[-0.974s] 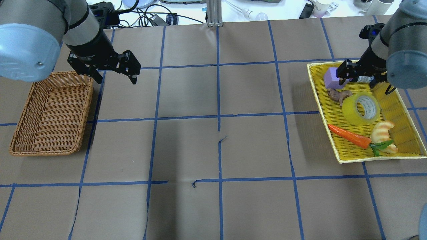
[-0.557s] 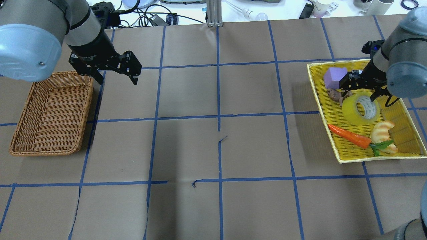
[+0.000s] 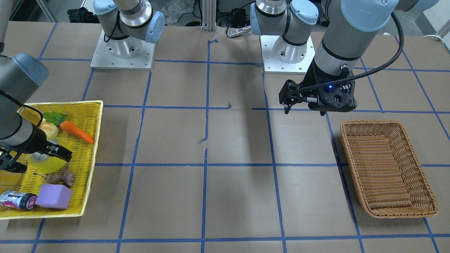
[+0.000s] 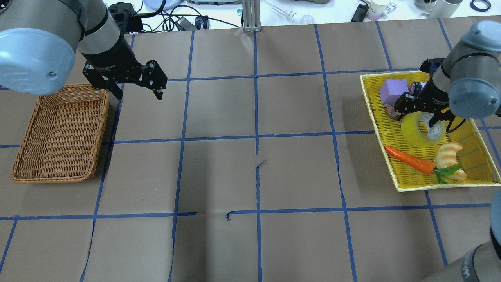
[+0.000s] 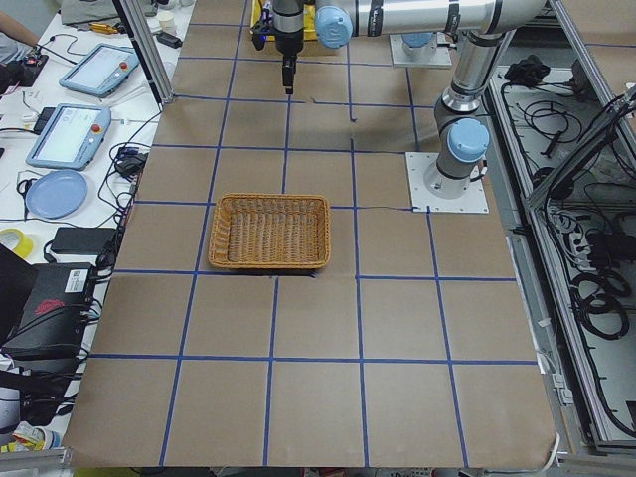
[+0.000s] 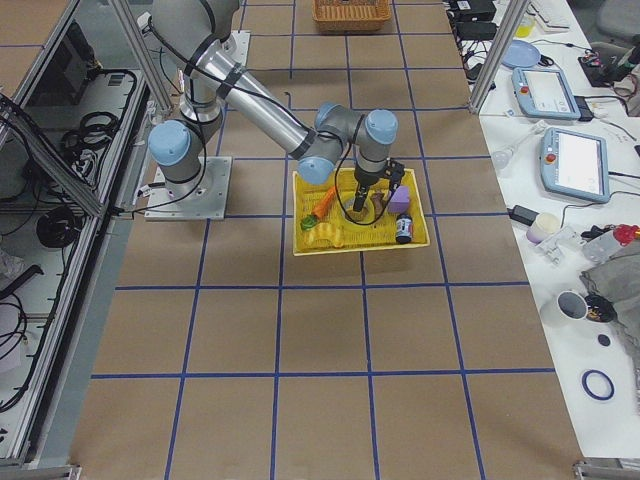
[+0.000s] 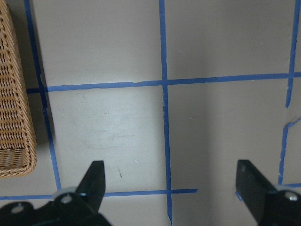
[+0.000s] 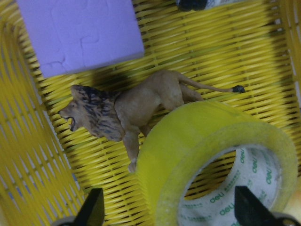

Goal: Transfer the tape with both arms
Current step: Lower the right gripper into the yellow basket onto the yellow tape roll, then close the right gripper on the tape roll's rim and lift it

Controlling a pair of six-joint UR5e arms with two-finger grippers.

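Observation:
The tape (image 4: 411,132), a yellow-green roll with a white printed core, lies in the yellow tray (image 4: 374,117) at the right. It fills the lower right of the right wrist view (image 8: 188,141) and shows in the front view (image 3: 46,166). My right gripper (image 4: 418,116) is open and low over the roll, one finger over its core and the other outside its edge. My left gripper (image 4: 137,92) is open and empty above the table beside the wicker basket (image 4: 51,180). The left wrist view shows only paper between its fingers (image 7: 96,176).
The tray also holds a purple foam block (image 4: 392,90), a toy lion (image 8: 131,108) touching the tape, a small dark can (image 3: 17,200), a carrot (image 4: 409,159) and a croissant (image 4: 448,153). Brown paper with blue tape lines covers the table.
My right gripper has moved from over the purple block toward the tape and come down above it, still open. The left gripper has barely moved.

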